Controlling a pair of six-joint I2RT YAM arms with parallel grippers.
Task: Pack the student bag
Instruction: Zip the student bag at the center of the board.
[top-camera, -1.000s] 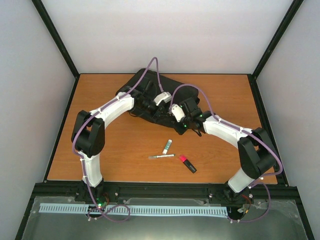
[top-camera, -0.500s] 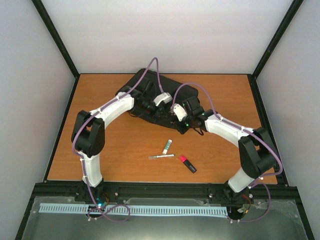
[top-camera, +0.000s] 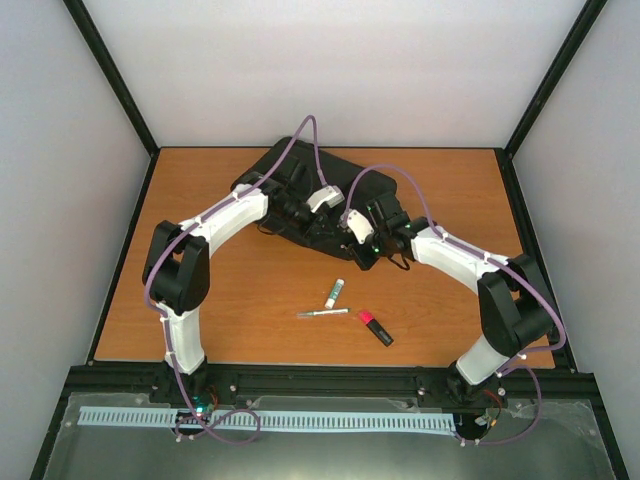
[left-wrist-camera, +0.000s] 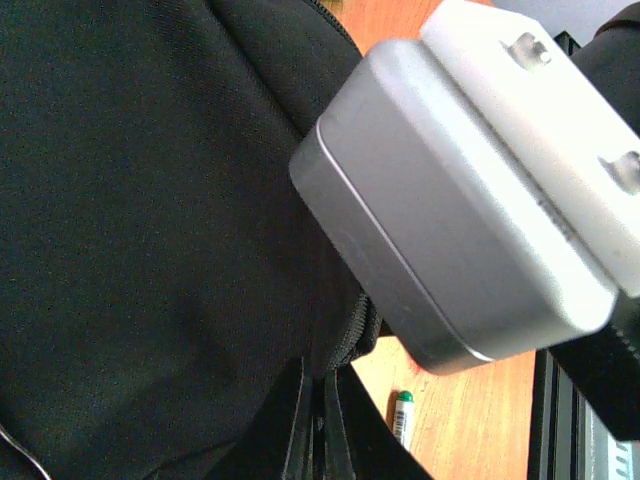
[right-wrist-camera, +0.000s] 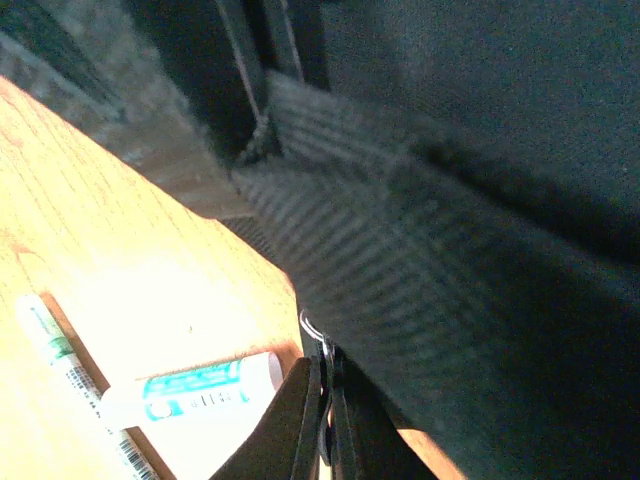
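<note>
The student bag (top-camera: 300, 185), a black fabric backpack, lies at the back middle of the table. Both grippers are at its near edge. My left gripper (top-camera: 333, 236) is shut on a fold of the bag's black fabric beside the zip (left-wrist-camera: 322, 405). My right gripper (top-camera: 363, 256) is shut on a small metal zip-pull ring (right-wrist-camera: 322, 345) at the edge of the bag (right-wrist-camera: 480, 200), below a grey webbing strap (right-wrist-camera: 330, 190). The right wrist's grey and white housing (left-wrist-camera: 470, 200) hangs just above the left jaws.
A white tube with a teal label (top-camera: 334, 292), a thin pen (top-camera: 322, 313) and a red and black marker (top-camera: 375, 327) lie on the wooden table (top-camera: 220, 290) in front of the bag. The tube (right-wrist-camera: 190, 390) and pen (right-wrist-camera: 70, 370) show near the right jaws.
My right gripper has shifted slightly to the right along the bag's near edge. The left arm and the loose items have not moved.
</note>
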